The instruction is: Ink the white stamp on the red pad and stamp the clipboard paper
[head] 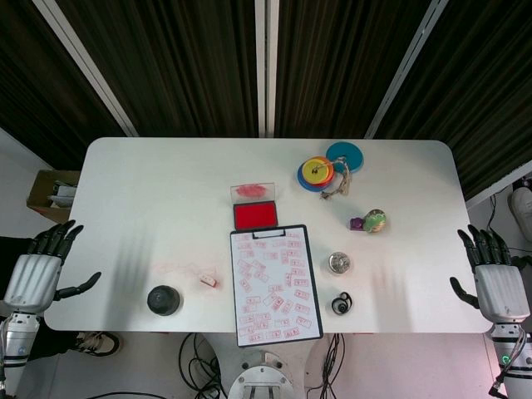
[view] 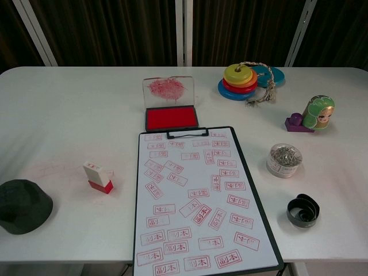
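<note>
Both hands idle off the table edges, nothing held: left hand [head: 33, 278] hangs off the left edge with fingers spread and empty, right hand [head: 496, 281] off the right edge, likewise fingers apart and holding nothing; neither shows in the chest view. Landmark is the clipboard [view: 261, 213], lying at the front middle of the table [head: 150, 191]. Its paper [view: 190, 172] is already covered in many red rectangular stamp marks, so stamping has clearly been done on this sheet, though whether the current pass counts as done or not started can't be told from this alone. The white stamp [view: 98, 176] stands just left of the clipboard, red base down on the table, untouched by either hand; faint red smudges on the table left of it. The red pad [view: 171, 118] sits right behind the clipboard's clip, lid open and standing up, lid smeared with ink. Judgement: looks like a rest pose, either at the start or after a finished cycle; if starting, all is left: grasp stamp, press on pad, press on paper. Left hand is nearer the stamp. Clutter right of the clipboard: tin of clips [view: 284, 160], black ring [view: 303, 210], doll [view: 318, 112], stacking rings [view: 246, 80]; dark cap [view: 23, 206] far left of it.
</note>
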`<action>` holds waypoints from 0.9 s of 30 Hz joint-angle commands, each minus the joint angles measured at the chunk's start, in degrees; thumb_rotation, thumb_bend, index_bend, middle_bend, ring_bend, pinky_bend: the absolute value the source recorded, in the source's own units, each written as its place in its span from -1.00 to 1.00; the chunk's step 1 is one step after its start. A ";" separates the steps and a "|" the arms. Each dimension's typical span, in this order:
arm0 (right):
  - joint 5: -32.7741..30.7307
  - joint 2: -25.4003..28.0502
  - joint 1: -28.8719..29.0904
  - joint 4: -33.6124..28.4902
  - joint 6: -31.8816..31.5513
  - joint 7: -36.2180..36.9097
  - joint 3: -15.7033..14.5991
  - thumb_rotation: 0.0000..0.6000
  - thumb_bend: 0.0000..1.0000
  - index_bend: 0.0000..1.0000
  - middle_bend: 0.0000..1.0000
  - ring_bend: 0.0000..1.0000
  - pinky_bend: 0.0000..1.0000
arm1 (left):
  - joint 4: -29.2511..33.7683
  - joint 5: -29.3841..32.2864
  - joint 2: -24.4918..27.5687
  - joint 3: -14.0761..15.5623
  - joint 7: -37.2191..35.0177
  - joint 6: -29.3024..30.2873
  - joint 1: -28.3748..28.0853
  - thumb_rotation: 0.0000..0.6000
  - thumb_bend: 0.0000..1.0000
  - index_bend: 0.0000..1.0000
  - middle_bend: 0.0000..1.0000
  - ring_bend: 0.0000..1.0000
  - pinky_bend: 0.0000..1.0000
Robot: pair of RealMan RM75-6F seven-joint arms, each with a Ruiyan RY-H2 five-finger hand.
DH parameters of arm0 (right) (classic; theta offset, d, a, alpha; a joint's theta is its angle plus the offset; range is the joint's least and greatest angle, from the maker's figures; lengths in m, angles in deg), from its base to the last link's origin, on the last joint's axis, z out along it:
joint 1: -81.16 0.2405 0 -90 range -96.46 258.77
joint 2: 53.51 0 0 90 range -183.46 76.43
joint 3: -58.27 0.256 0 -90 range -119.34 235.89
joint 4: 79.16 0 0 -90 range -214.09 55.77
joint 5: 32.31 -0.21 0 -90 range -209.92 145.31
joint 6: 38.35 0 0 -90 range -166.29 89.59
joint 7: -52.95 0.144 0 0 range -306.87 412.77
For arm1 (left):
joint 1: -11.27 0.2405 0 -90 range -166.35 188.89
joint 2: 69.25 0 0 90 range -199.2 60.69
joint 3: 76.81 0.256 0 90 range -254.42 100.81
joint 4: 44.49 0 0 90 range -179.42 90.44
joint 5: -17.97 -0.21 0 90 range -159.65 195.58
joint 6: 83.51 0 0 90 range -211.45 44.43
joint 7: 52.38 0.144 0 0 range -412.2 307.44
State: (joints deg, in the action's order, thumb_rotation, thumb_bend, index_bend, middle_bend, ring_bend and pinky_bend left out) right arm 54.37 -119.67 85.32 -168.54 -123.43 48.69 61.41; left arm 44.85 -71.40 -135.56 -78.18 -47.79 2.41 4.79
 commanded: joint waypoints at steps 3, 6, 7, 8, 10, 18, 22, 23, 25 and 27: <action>0.02 0.08 -0.03 0.10 -0.16 0.23 0.09 1.00 -0.59 -1.00 -1.00 -1.00 -1.00 | 0.43 -0.06 0.32 0.17 0.06 -0.18 0.00 -0.62 -0.69 -0.78 -0.86 -0.82 -0.67; 0.13 0.08 -0.03 0.13 -0.19 0.37 0.06 1.00 -0.59 -1.00 -1.00 -1.00 -1.00 | 0.72 -0.03 0.39 0.15 0.29 -0.08 0.04 -0.61 -0.69 -0.78 -0.86 -0.82 -0.67; 0.18 0.08 -0.03 0.18 -0.22 0.39 0.04 1.00 -0.59 -1.00 -1.00 -1.00 -1.00 | 0.83 -0.17 0.44 0.21 0.41 -0.02 0.05 -0.62 -0.70 -0.78 -0.86 -0.82 -0.67; 0.25 0.07 -0.07 0.19 -0.31 0.43 0.02 1.00 -0.59 -1.00 -1.00 -1.00 -1.00 | 0.94 -0.28 0.53 0.27 0.51 -0.03 0.05 -0.61 -0.70 -0.78 -0.86 -0.82 -0.67; 0.30 0.07 -0.15 0.20 -0.48 0.58 0.03 1.00 -0.59 -1.00 -1.00 -1.00 -1.00 | 1.32 -0.38 0.88 0.44 0.75 -0.30 -0.01 -0.56 -0.69 -0.78 -0.86 -0.82 -0.66; -0.09 0.91 -0.52 -0.37 -1.12 0.98 0.36 1.00 -0.59 -1.00 -1.00 -1.00 -1.00 | 4.44 -0.83 2.24 0.84 2.72 -1.57 -0.61 -0.28 -0.69 -0.78 -0.86 -0.82 -0.63; -0.51 1.53 -0.69 -0.32 -1.11 1.34 0.48 1.00 -0.59 -1.00 -1.00 -1.00 -1.00 | 4.43 -4.40 0.96 1.04 3.42 -0.82 -1.59 0.84 -0.62 -0.71 -0.82 -0.69 -0.28; -0.62 1.74 -0.78 -0.54 -1.08 1.61 0.46 1.00 -0.59 -1.00 -1.00 -1.00 -1.00 | 3.97 -5.95 -0.03 1.08 3.96 -0.31 -1.94 0.98 -0.58 -0.64 -0.76 -0.50 -0.01; -0.54 2.08 -0.92 -0.89 -1.16 1.82 0.34 1.00 -0.59 -1.00 -1.00 -1.00 -1.00 | 3.62 -7.92 -1.45 1.43 4.53 -0.53 -2.69 1.00 -0.52 -0.50 -0.61 -0.02 0.48; -0.40 2.35 -1.02 -1.04 -1.30 1.72 0.28 1.00 -0.58 -1.00 -1.00 -1.00 -1.00 | 4.34 -8.72 -2.49 2.14 5.60 -2.85 -3.81 1.00 -0.48 -0.39 -0.48 0.35 0.73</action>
State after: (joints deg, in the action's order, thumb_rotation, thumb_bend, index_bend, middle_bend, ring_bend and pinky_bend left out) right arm 53.94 -117.35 84.32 -169.54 -124.72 50.41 61.70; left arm 48.93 -79.27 -137.05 -76.70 -43.27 1.11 2.06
